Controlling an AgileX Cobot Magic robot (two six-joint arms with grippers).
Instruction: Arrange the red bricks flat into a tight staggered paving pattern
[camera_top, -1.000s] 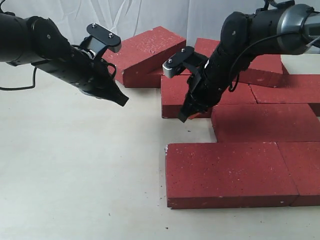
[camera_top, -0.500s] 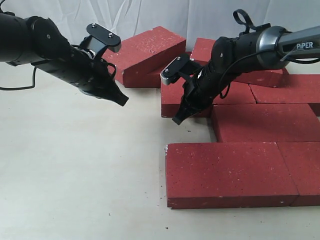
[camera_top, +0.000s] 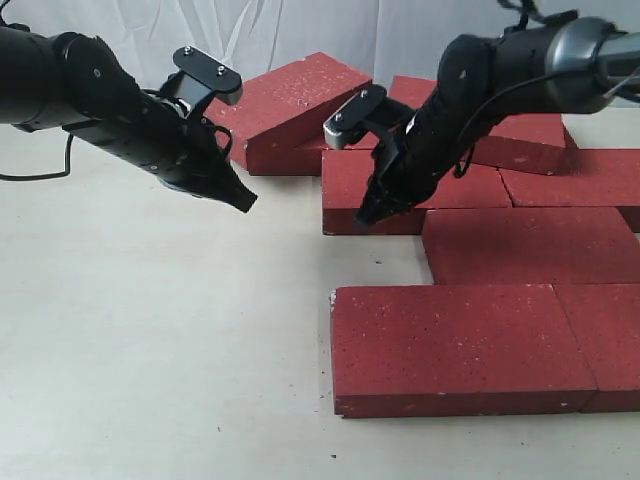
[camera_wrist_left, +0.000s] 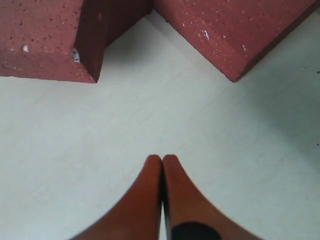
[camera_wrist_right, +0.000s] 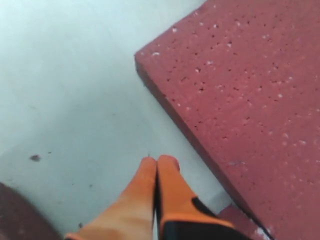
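Note:
Several red bricks lie flat in staggered rows at the right: a front brick (camera_top: 460, 345), a middle one (camera_top: 530, 245) and a back one (camera_top: 440, 188). Behind them, a tilted brick (camera_top: 300, 95) leans on the pile. My right gripper (camera_top: 362, 222) is shut and empty, its tip hanging at the back brick's front left corner. In the right wrist view the shut right gripper (camera_wrist_right: 158, 161) points at bare table beside a brick's edge (camera_wrist_right: 250, 100). My left gripper (camera_top: 245, 203) hovers shut over the table left of the bricks. In its wrist view the left gripper (camera_wrist_left: 162, 159) faces two brick corners (camera_wrist_left: 40, 35) (camera_wrist_left: 235, 25).
A white cloth backdrop (camera_top: 300, 30) hangs behind the bricks. The pale table (camera_top: 150, 350) stretches to the left and front of the bricks. Another brick (camera_top: 520, 135) rests on the back row under the right arm.
My right gripper swung slightly left, then came back up and to the right, and its arm changed pose. The left arm and the bricks have not moved.

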